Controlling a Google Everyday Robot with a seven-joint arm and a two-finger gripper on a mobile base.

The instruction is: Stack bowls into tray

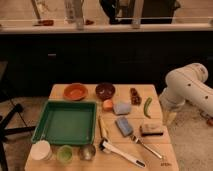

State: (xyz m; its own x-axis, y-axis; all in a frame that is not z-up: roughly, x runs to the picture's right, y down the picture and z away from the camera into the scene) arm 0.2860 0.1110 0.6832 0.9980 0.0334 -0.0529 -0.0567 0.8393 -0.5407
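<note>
I cannot make out the gripper itself clearly, so I cannot tell whether its fingers are apart or together; the white arm (186, 84) shows, bent beside the right edge of the table (56, 92). Well to the arm's left, at the table's far edge, the orange bowl (75, 91) and the dark brown-maroon bowl (105, 90) stand side by side, apart, mouths up. Being round, they have no long axis. The green tray (65, 123) lies flat just nearer than them, farther from the arm, its sides roughly square to the table's edges.

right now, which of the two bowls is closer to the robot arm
The deeper dark maroon bowl: it sits right of the shallow orange bowl, toward the arm beside the table's right edge. Whether the gripper is open, I cannot tell.
</note>
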